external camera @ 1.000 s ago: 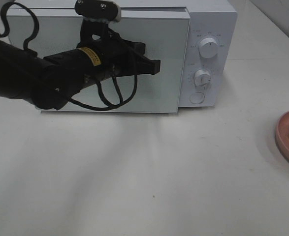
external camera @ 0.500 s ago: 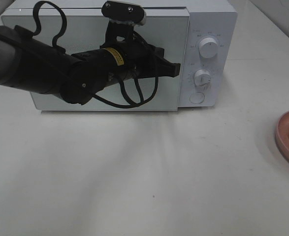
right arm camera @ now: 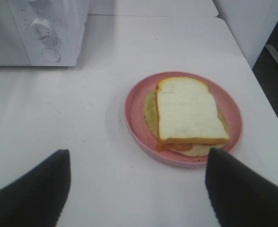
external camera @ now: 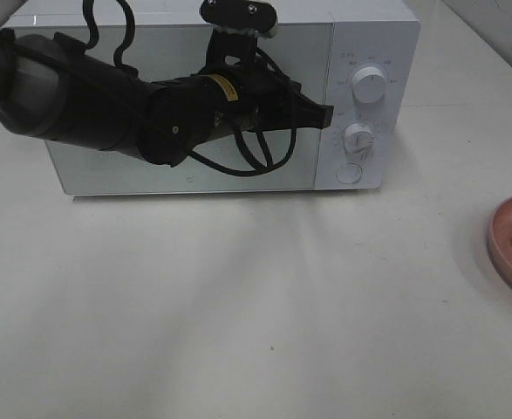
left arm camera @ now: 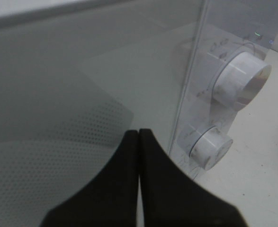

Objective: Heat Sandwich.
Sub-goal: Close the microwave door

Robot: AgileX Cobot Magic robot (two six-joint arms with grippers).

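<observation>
Left gripper clenched on nothing, tips at the right edge of the microwave door; it has swept rightward across the glass and the door, ajar a second ago, now sits flush. Judgement: oven is shut while the food is outside, so it must be reopened. Right gripper spread wide, empty, above the pink plate, which holds the sandwich.

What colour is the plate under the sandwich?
Pink. The plate shows best in the right wrist view, holding the sandwich.
</observation>
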